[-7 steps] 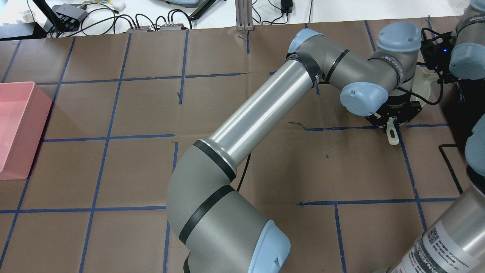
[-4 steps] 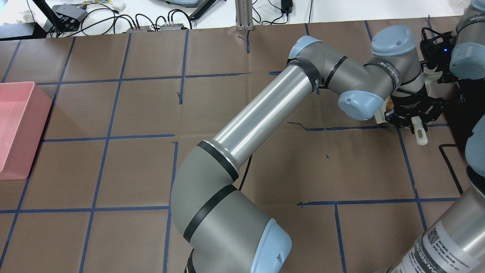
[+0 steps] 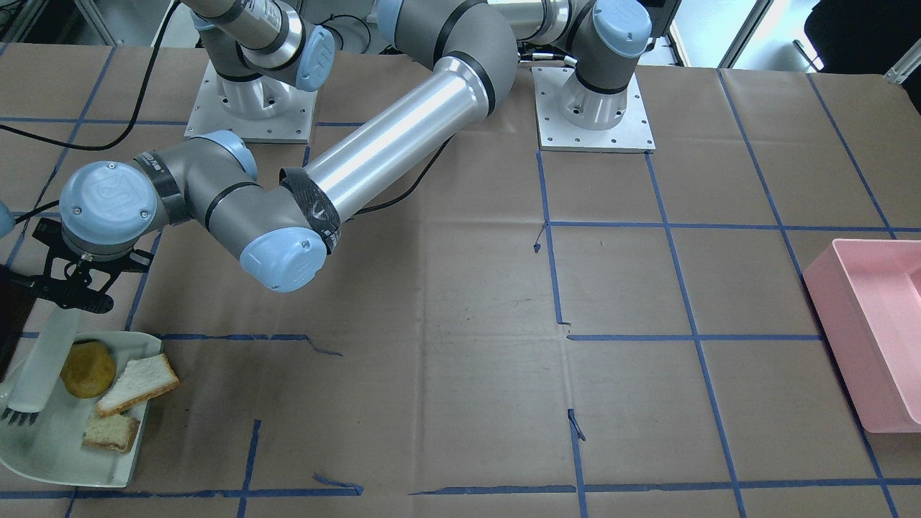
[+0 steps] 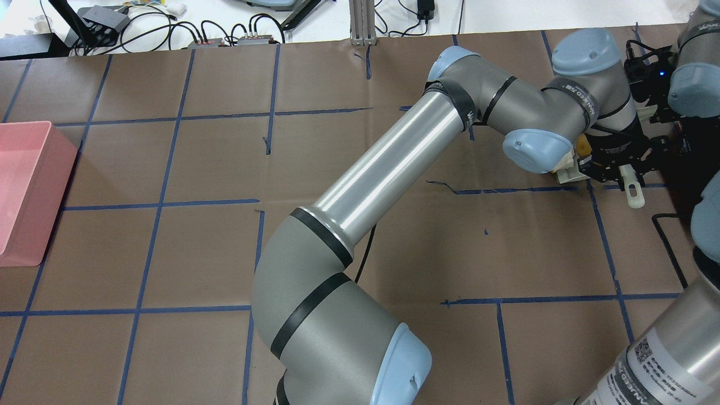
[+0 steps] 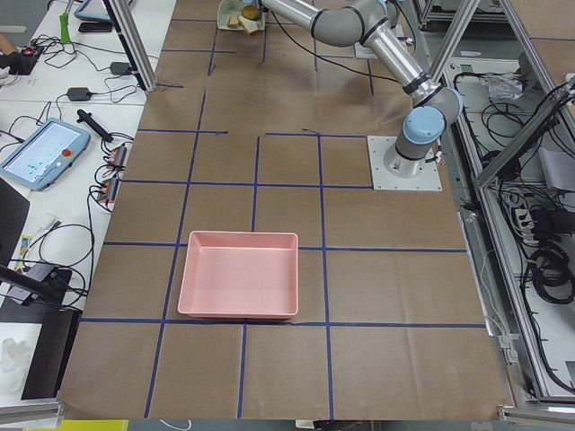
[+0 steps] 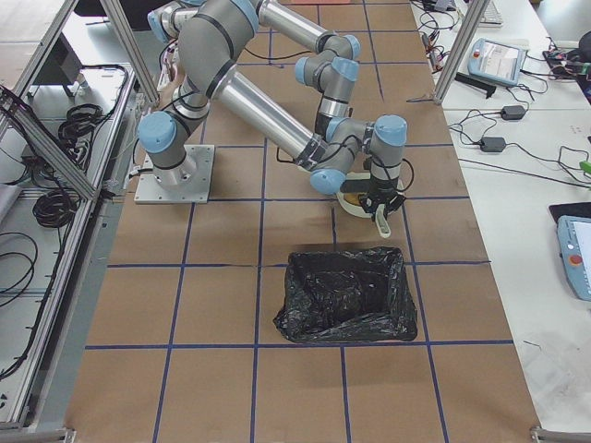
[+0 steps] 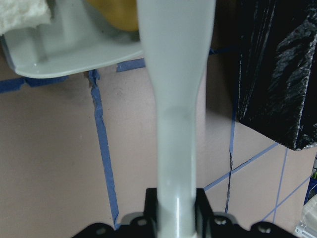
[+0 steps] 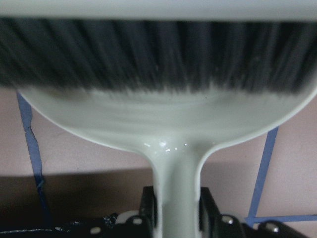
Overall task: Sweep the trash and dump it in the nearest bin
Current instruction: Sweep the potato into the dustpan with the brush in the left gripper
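Ok, I see brown-paper worktop (image 3: 460, 288) w/ blue tape grid (image 3: 691, 337). L hand (image 3: 70, 296) pinches brush (image 3: 43, 360), R hand (image 8: 176, 208) pinches dustpan (image 3: 57, 446). Black bin (image 6: 346, 295) near it; pink bin (image 5: 238, 274) at far end.

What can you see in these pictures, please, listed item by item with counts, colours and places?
Paper-covered table with taped grid: one, brown with blue lines, beneath everything.
Plastic dustpan: one, pale grey-green, robot's right end of the table.
Torn bread pieces: two, white with tan crust, in the dustpan.
Round lump: one, yellow-brown, in the dustpan.
Plastic brush: one, white with dark bristles, over the dustpan.
Bag-lined bin: one, black, beside the dustpan.
Rectangular plastic bin: one, pink, table's end on the robot's left.
Left gripper: one, black, shut on the brush handle.
Right gripper: one, black, shut on the dustpan handle.
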`<control>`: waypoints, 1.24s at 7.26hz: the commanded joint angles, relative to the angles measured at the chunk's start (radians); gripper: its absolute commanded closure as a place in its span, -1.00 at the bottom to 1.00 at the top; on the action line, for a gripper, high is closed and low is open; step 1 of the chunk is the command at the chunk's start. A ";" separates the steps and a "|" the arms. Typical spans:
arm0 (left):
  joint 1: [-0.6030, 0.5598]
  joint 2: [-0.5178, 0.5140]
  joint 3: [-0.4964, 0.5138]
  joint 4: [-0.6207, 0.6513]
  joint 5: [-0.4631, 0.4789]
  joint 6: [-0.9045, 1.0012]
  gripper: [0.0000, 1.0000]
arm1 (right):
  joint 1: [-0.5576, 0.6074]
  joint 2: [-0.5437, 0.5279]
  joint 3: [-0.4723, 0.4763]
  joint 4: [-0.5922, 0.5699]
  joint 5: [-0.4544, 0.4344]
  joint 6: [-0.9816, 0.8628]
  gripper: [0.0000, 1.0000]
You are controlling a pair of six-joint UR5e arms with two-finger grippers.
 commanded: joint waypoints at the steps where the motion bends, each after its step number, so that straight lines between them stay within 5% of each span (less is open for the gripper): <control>1: 0.004 0.025 0.026 -0.133 0.147 0.004 0.94 | 0.000 0.000 0.000 0.002 0.002 -0.002 1.00; 4: -0.002 0.025 0.029 -0.381 0.312 -0.002 0.94 | -0.002 0.008 0.002 0.006 0.042 0.000 1.00; 6: -0.003 0.025 0.032 -0.467 0.322 -0.120 0.94 | -0.002 0.008 0.002 0.006 0.042 0.000 1.00; 9: -0.004 0.006 0.036 -0.461 0.366 -0.261 0.94 | -0.002 0.011 0.002 0.006 0.042 0.000 1.00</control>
